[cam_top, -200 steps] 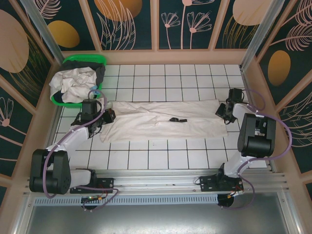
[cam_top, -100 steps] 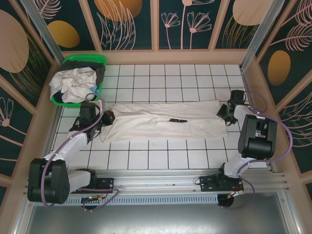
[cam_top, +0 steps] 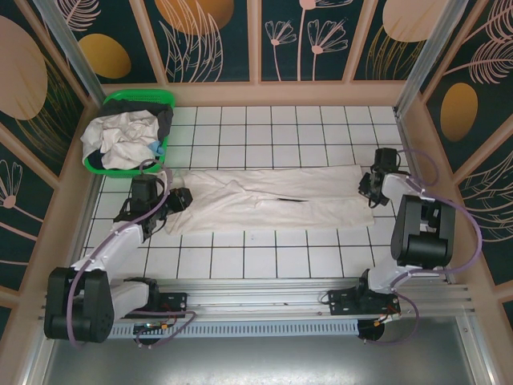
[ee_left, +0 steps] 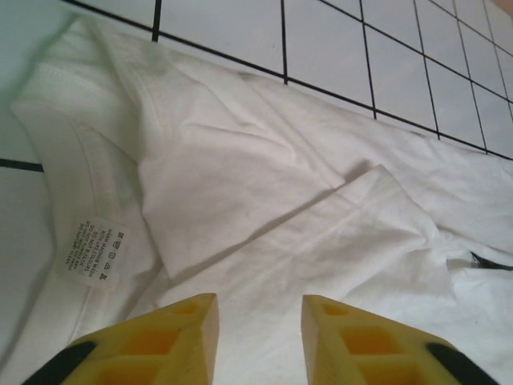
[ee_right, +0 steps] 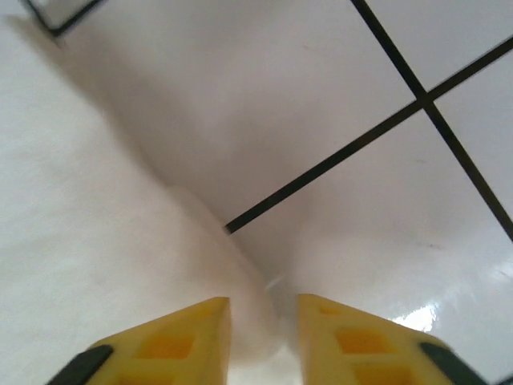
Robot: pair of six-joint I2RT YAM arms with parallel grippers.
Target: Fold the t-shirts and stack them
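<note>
One off-white t-shirt [cam_top: 272,200] lies folded into a long band across the middle of the tiled table. A thin sliver of its black print [cam_top: 290,198] shows at the fold, and again in the left wrist view, black print [ee_left: 490,260]. My left gripper [cam_top: 180,198] is at the shirt's left end, near the collar with its care label [ee_left: 96,253]. It [ee_left: 259,321] is open, with flat cloth [ee_left: 240,176] under the gap. My right gripper [cam_top: 366,186] is at the shirt's right end. It [ee_right: 263,329] is open, the cloth's edge [ee_right: 96,200] running down between its fingers.
A green basket [cam_top: 140,95] stands at the far left corner, heaped with more off-white shirts [cam_top: 120,136] and a dark garment. Bare white tiles [cam_top: 264,136] lie beyond the shirt and in front of it [cam_top: 264,261]. Wooden walls close in both sides.
Both grippers moved a little. The shirt's band got narrower and the black print, plain a second ago, is almost folded under.
</note>
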